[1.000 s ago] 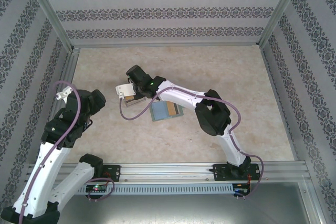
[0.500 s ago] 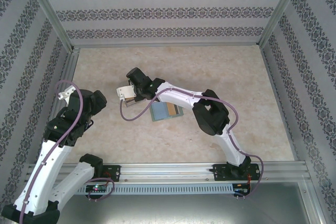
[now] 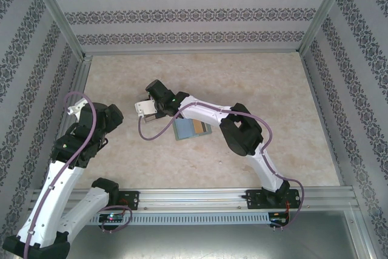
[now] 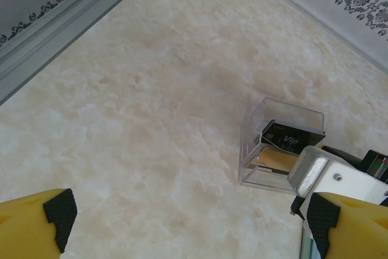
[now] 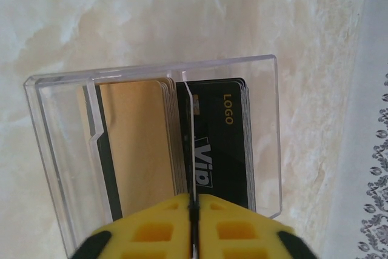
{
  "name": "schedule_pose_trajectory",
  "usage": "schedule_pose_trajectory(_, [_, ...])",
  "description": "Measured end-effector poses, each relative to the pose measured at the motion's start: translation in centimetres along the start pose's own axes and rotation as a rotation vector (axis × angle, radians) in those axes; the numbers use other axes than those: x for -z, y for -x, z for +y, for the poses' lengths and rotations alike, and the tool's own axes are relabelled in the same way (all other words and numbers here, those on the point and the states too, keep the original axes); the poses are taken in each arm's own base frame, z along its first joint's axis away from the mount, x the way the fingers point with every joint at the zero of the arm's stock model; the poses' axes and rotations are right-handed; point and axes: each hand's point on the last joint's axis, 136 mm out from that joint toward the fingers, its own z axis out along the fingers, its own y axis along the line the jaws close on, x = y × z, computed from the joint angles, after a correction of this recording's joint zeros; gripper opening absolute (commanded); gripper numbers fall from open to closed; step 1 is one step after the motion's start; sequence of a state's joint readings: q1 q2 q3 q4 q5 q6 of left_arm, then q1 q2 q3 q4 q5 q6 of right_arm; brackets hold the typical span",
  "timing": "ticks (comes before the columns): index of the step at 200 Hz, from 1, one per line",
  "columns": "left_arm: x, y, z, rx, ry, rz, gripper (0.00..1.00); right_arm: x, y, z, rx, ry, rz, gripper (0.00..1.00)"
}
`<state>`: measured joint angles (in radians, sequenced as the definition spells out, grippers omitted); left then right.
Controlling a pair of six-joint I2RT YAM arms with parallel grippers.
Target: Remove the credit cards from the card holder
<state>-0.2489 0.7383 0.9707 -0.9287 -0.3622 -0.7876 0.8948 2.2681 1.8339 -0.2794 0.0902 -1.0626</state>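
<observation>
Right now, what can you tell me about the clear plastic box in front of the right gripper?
The clear box looks like transparent plastic, rectangular and thin-walled, with a thin line, maybe a divider, down the middle. It rests on the marbled table. Tan cards fill one half, black cards printed VIP and LOGO the other. The right gripper, jaws close together, sits at its edge on that line.

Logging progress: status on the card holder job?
Left gripper open, empty. Right gripper shut above clear tray, tan and black cards inside. Card holder open, tan card showing. Nothing blocking.
</observation>
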Motion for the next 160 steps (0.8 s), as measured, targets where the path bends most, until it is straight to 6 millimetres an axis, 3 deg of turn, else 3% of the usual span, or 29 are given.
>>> schedule_pose_trajectory(84, [-0.2, -0.4, -0.1, -0.004, -0.005, 0.017, 0.99, -0.9, -0.4, -0.4, -0.020, -0.037, 0.019, 0.24])
schedule_pose_trajectory(160, [-0.3, -0.6, -0.1, -0.008, -0.006, 0.027, 0.99, -1.3, -0.3, -3.0, -0.053, -0.148, 0.035, 0.31])
